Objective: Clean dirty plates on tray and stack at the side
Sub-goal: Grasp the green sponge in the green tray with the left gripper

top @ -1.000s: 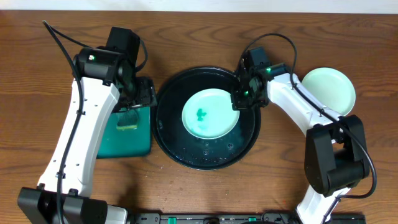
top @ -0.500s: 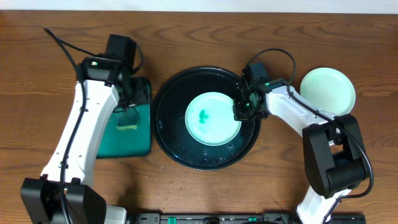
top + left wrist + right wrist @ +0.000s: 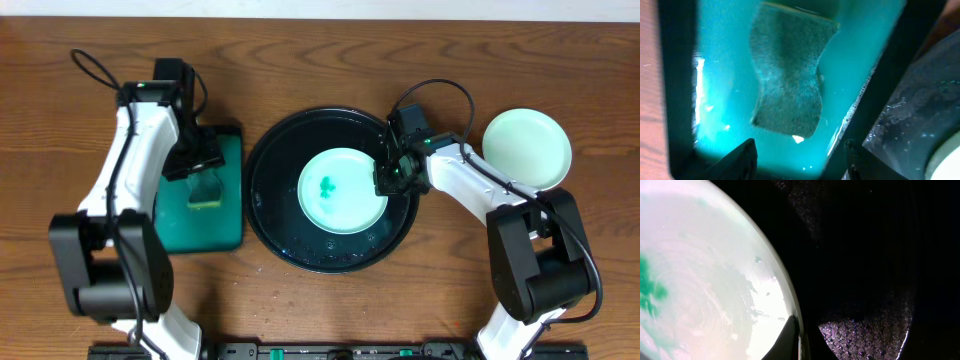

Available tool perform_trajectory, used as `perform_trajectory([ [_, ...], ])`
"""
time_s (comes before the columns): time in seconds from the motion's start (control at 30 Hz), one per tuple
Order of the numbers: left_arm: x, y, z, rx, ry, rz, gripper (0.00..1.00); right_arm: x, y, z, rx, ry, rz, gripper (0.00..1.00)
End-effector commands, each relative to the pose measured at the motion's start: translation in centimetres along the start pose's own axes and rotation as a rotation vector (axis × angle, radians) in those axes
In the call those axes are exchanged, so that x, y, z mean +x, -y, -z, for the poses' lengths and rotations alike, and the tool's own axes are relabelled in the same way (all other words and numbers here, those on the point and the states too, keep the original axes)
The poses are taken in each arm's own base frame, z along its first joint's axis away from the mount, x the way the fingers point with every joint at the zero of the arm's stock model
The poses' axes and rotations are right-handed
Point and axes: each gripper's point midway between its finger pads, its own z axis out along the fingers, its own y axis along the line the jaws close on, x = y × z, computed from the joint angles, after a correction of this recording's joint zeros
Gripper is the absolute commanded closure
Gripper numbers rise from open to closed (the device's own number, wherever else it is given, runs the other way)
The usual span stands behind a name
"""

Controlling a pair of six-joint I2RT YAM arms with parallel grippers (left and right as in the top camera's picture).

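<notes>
A mint green plate (image 3: 340, 190) with teal smears lies in the middle of the round black tray (image 3: 275, 215). My right gripper (image 3: 388, 180) is shut on this plate's right rim. In the right wrist view one finger (image 3: 786, 341) lies on top of the rim of the plate (image 3: 700, 280); the other finger is hidden below. A second mint green plate (image 3: 527, 148), with no smears, lies on the table at the right. No white plate shows. My left gripper (image 3: 200, 172) is open and empty above the sponge (image 3: 787, 75).
A green rectangular tray (image 3: 200, 230) with the sponge (image 3: 206, 195) lies left of the black tray. Its wet floor (image 3: 725, 75) fills the left wrist view, with the black tray's rim (image 3: 920, 115) at the right. The black tray's floor (image 3: 870, 330) is wet.
The left arm has come down over the green tray. The right gripper first slid the smeared plate slightly toward me, then held still.
</notes>
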Motion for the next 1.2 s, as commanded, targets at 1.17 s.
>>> perform_trajectory([
  [1.17,-0.5,-1.9,-7.2,0.023,-0.150,0.054,0.67,3.3,-1.0,-2.0,-0.031,-0.112,0.007,0.99],
])
